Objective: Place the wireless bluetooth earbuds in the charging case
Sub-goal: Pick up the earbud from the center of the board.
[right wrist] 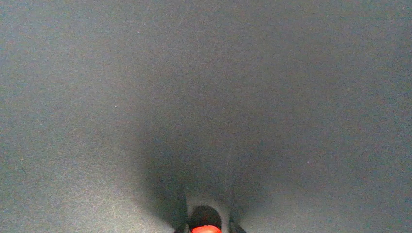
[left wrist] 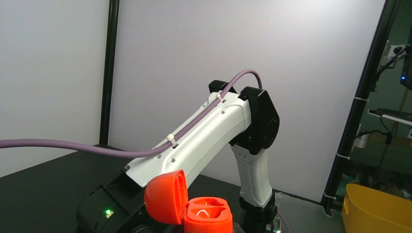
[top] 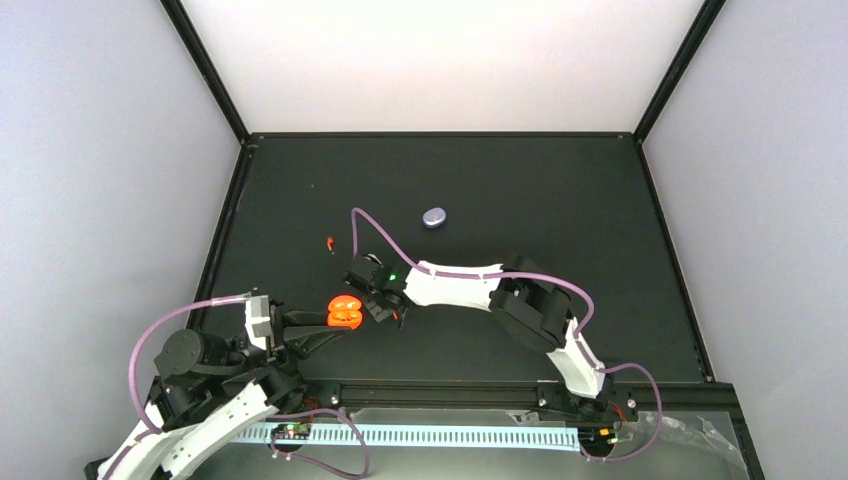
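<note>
My left gripper point(top: 330, 322) is shut on the open red-orange charging case point(top: 345, 312) and holds it above the mat. In the left wrist view its lid point(left wrist: 165, 196) is swung up to the left and the two wells of its base point(left wrist: 209, 213) look empty. My right gripper point(top: 388, 308) hovers just right of the case. In the right wrist view its fingertips point(right wrist: 206, 228) pinch a small red-orange earbud point(right wrist: 206, 229) at the frame's bottom edge. Another red-orange earbud point(top: 330, 242) lies on the mat behind the case. No lavender earbuds show.
A shut lavender case point(top: 434, 217) lies on the black mat point(top: 560, 210) further back, at centre. The right arm's white forearm point(left wrist: 204, 136) lies to the right of the held case. White walls and black frame posts surround the mat.
</note>
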Motion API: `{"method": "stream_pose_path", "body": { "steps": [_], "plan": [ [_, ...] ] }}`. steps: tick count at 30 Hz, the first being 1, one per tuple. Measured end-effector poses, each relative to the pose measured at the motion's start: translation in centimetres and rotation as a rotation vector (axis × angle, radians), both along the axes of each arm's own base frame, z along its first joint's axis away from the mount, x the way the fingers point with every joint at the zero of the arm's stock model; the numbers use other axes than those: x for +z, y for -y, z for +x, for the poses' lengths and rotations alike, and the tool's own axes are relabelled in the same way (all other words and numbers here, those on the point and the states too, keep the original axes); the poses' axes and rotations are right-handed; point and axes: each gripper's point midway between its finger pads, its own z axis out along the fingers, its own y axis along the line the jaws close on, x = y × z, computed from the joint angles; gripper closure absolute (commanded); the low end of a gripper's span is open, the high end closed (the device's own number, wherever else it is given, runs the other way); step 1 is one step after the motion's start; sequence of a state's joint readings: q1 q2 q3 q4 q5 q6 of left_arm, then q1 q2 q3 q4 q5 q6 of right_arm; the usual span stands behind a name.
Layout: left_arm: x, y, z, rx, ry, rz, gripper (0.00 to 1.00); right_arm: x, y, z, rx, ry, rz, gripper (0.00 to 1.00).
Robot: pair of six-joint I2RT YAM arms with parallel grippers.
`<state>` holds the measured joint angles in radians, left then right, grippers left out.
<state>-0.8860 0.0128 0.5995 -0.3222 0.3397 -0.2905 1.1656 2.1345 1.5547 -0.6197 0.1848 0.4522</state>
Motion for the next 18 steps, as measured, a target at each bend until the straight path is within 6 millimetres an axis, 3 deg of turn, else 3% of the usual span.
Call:
{"method": "stream_pose_path", "body": {
  "steps": [18],
  "plan": [
    [-0.21,0.10,0.09,0.000,-0.004,0.004,0.98,0.15,0.30,0.03,-0.022,0.012,0.027,0.95]
  ]
}}
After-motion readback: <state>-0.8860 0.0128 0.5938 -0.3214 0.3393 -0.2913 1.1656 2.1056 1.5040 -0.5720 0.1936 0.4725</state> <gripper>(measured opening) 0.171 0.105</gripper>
